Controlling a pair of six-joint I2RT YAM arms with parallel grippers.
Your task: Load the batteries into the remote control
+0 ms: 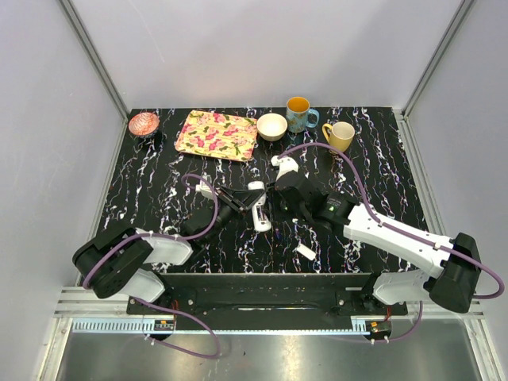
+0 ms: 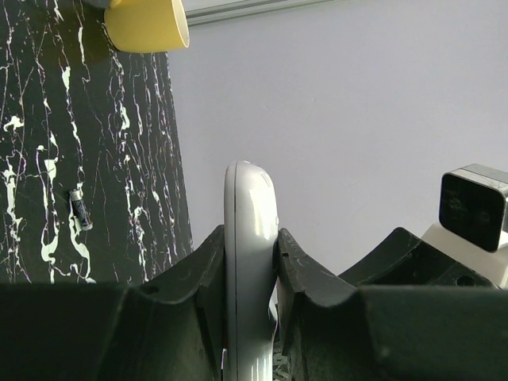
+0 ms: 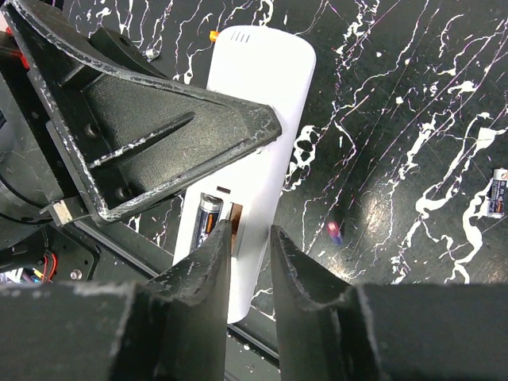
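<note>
The left gripper [image 2: 251, 242] is clamped across the remote control [image 3: 266, 87] near the table's centre, with the open bay facing up. The right gripper [image 3: 250, 238] hovers over that bay, its jaws narrowly parted with nothing between them. One battery [image 3: 208, 216] sits in the 9 o'clock slot, and the slot beside it looks vacant. A loose battery [image 3: 496, 194] lies at 3 o'clock from the remote. To do this step well, grip that cell mid-length, match its polarity, seat the spring end first, then press it flat.
</note>
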